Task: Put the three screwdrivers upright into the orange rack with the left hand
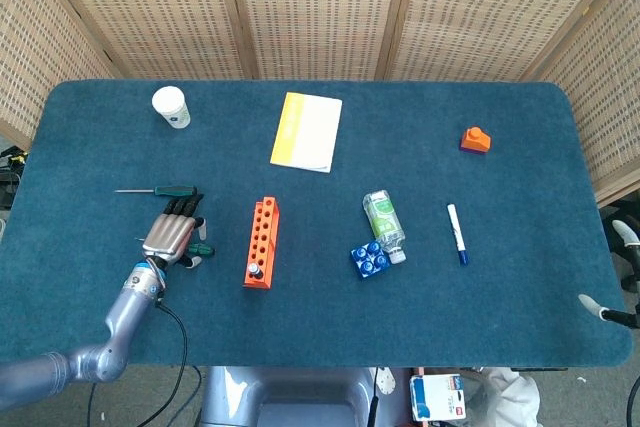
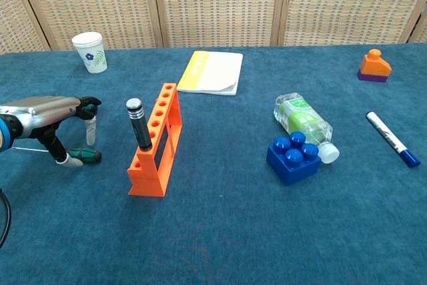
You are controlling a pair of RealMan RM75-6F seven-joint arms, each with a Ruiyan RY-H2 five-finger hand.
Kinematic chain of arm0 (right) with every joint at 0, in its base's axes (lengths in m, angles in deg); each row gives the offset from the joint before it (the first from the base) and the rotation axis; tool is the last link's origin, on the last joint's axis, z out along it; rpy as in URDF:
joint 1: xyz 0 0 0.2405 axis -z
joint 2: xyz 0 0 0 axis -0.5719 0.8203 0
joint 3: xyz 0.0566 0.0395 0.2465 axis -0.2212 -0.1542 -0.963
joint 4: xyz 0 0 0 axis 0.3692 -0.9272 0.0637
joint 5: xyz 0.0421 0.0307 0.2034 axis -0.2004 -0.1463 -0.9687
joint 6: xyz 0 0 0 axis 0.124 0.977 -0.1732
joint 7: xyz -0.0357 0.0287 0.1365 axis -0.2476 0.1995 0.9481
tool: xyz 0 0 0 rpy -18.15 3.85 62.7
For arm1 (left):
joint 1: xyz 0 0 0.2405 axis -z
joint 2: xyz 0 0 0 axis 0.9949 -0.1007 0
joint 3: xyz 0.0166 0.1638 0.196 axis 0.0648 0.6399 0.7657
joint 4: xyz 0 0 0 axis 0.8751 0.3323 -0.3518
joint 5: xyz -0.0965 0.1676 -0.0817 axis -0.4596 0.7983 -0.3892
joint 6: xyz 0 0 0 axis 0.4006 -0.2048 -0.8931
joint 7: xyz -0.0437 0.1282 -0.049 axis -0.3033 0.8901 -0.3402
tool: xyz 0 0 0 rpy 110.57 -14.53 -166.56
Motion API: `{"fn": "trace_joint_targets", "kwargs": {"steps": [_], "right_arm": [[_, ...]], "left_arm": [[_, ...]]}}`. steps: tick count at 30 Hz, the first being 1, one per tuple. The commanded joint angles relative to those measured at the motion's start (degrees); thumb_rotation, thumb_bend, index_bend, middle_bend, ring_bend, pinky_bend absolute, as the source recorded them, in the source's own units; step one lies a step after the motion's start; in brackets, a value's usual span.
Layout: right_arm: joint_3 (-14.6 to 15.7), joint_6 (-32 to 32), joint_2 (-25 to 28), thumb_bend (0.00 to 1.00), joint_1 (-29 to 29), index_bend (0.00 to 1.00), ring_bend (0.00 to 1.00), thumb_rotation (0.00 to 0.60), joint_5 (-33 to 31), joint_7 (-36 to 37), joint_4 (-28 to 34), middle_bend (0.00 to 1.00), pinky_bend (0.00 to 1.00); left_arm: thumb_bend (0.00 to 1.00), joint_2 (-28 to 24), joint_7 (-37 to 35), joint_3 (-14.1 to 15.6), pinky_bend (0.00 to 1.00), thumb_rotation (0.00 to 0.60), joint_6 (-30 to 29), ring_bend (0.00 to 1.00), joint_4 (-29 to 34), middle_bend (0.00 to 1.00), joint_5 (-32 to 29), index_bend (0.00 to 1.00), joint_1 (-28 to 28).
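Left of centre, the orange rack (image 2: 155, 146) stands on the blue table (image 1: 500, 287), one black-handled screwdriver (image 2: 139, 124) upright in its near end. Just left of it the left hand (image 2: 47, 113) arches palm-down over a green-handled screwdriver (image 2: 85, 155), fingertips (image 2: 61, 160) touching or nearly touching its handle; whether they pinch it, I cannot tell. Another green screwdriver (image 1: 160, 190) lies farther back. The right hand's fingertip (image 1: 588, 302) shows at the near right edge

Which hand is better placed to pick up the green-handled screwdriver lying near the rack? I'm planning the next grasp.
Left. The left hand hangs right over the green-handled screwdriver, fingers spread around it, beside the orange rack. The right hand appears only at the right edge of the head view.
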Motion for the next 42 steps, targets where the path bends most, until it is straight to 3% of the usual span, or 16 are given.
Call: {"fn": "trace_joint_targets", "kwargs": {"steps": [1, 21, 28, 34, 42], "right_arm": [[-0.03, -0.05, -0.01, 0.00, -0.03, 0.00, 0.00, 0.600, -0.06, 0.03, -0.04, 0.00, 0.00], [-0.12, -0.35, 0.04, 0.00, -0.07, 0.00, 0.00, 0.600, -0.43, 0.17, 0.09, 0.00, 0.00], [-0.12, -0.40, 0.06, 0.00, -0.09, 0.00, 0.00, 0.600, -0.40, 0.34, 0.15, 0.00, 0.00], [-0.09, -0.35, 0.10, 0.00, -0.05, 0.00, 0.00, 0.600, -0.35, 0.35, 0.30, 0.00, 0.00], [-0.02, -0.13, 0.11, 0.00, 0.03, 0.00, 0.00, 0.600, -0.18, 0.00, 0.50, 0.00, 0.00]], "left_arm": [[0.21, 0.23, 0.11, -0.08, 0.00, 0.600, 0.37, 0.00, -0.25, 0.00, -0.27, 0.50, 0.13], [0.26, 0.65, 2.06, -0.49, 0.00, 0.600, 1.23, 0.00, -0.50, 0.00, -2.66, 0.55, 0.73], [0.37, 0.45, 1.75, -0.53, 0.00, 0.600, 1.06, 0.00, -0.58, 0.00, -2.95, 0.64, 0.47], [0.39, -1.16, -0.97, -1.12, 0.00, 0.600, 0.59, 0.00, 1.04, 0.00, -1.88, 0.65, -0.39], [0.39, -7.13, -8.48, -2.85, 0.00, 0.600, -1.03, 0.00, 6.81, 0.00, 2.07, 0.66, -2.70]]}}
